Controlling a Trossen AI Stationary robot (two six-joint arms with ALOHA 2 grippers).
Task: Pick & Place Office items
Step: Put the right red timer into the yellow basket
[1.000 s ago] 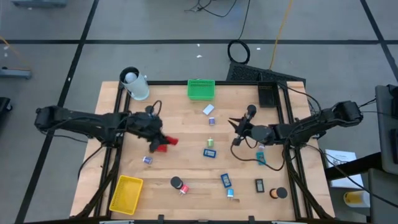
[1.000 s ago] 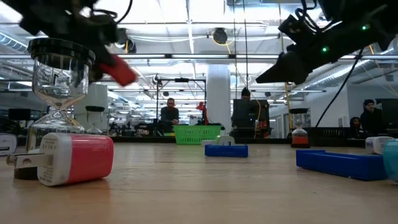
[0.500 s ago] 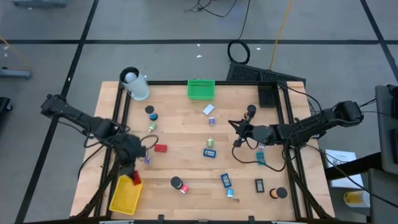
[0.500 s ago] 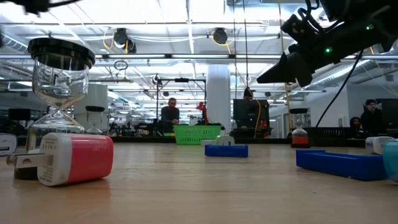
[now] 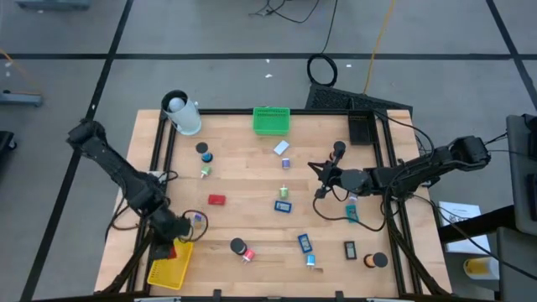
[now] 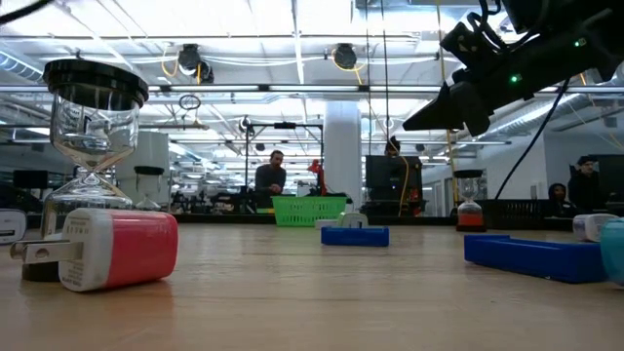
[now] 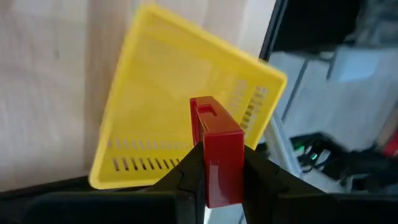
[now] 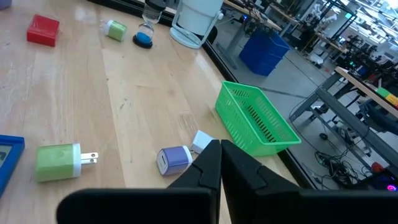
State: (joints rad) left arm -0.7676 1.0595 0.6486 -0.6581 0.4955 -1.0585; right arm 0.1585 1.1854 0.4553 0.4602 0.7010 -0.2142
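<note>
Left gripper [image 7: 217, 163]: holds a red block [image 7: 216, 149] over the yellow basket [image 5: 169, 262], at 7 o'clock on the table [image 5: 252, 210].
Right gripper [image 8: 220, 158]: closed, holds nothing, at 3 o'clock.

Left gripper [image 5: 172, 242] out of the low view, hourglass [image 6: 91, 166] base hidden behind red-and-white plug [image 6: 102, 250]

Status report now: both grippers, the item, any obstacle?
Left gripper shut on red block, above yellow basket. Right gripper shut, empty, raised mid-table. No obstacle visible.
</note>
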